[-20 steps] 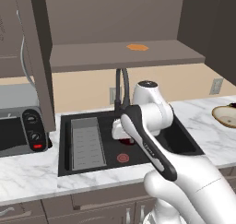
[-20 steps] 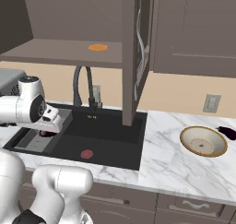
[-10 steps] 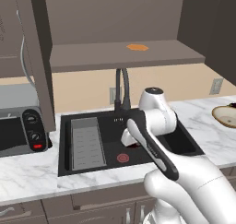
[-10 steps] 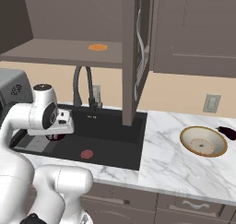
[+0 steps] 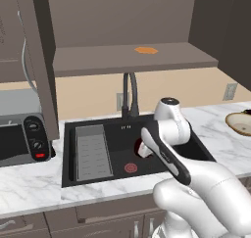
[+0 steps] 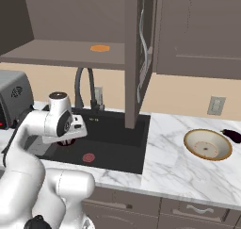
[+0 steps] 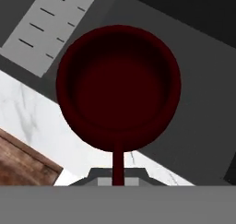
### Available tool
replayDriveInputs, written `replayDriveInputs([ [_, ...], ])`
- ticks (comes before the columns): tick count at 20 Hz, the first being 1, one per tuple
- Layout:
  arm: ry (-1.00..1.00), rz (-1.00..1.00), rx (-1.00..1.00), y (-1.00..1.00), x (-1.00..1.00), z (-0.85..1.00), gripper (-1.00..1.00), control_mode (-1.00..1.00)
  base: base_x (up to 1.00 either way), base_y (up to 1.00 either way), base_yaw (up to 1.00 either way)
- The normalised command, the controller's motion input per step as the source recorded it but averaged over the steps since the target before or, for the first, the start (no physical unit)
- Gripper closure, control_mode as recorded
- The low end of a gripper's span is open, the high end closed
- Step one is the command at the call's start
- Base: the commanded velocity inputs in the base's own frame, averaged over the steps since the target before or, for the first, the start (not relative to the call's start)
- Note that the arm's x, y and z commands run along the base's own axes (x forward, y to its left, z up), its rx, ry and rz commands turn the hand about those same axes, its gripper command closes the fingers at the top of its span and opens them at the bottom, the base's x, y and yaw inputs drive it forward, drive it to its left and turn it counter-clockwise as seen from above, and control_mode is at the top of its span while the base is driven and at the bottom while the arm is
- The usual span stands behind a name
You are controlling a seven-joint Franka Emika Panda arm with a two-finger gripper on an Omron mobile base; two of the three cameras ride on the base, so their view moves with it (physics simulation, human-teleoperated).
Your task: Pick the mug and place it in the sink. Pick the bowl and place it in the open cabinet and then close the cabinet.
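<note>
A: Where was the small, glossy dark red mug (image 7: 119, 87)?

B: Held over the large black rectangular sink (image 5: 112, 131). In the hand view its round mouth faced the camera, with the sink's dark floor and the grey ribbed tray insert (image 7: 44, 28) behind it. From the left base view a sliver of the red mug showed just beside the white arm, above the flat red round drain (image 5: 130, 168).

A: And the two-finger pincer (image 7: 118, 174)?

B: Pressed together on the mug's little side handle, which ran down as a thin red strip into it at the bottom of the hand view. The mug hung from that grip; whether it touched the sink floor could not be told.

A: What of the wide shallow tan bowl (image 6: 207, 145)?

B: It sat on the white marble bench (image 6: 174, 176), well apart from the sink to its right, cream inside facing up. A small dark purple object (image 6: 232, 135) lay just beside it.

A: The wide dark brown wall cabinet (image 6: 70, 16)?

B: Open. Its panelled door (image 6: 139, 53) with a long silver handle stood swung out over the sink's right end. A small flat orange patch (image 6: 100, 48) lay on the brown shelf (image 5: 132, 59). The dark curved faucet (image 5: 130, 92) rose behind the sink, and a grey toaster oven (image 5: 19, 136) stood on the bench at the left.
</note>
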Motion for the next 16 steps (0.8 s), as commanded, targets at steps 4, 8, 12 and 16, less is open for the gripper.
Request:
replayDriveInputs([
  [4, 0.0, 0.13, -0.01, -0.31, 0.29, -0.13, 1.0, -1.0, 0.0, 0.0, 0.0],
  [8, 0.0, 0.14, 0.0, -0.34, 0.32, -0.16, 1.0, -1.0, 0.0, 0.0, 0.0],
  [12, 0.0, 0.14, 0.0, -0.35, 0.38, -0.14, 1.0, -1.0, 0.0, 0.0, 0.0],
  [16, 0.0, 0.14, 0.0, -0.23, 0.42, -0.13, 1.0, -1.0, 0.0, 0.0, 0.0],
])
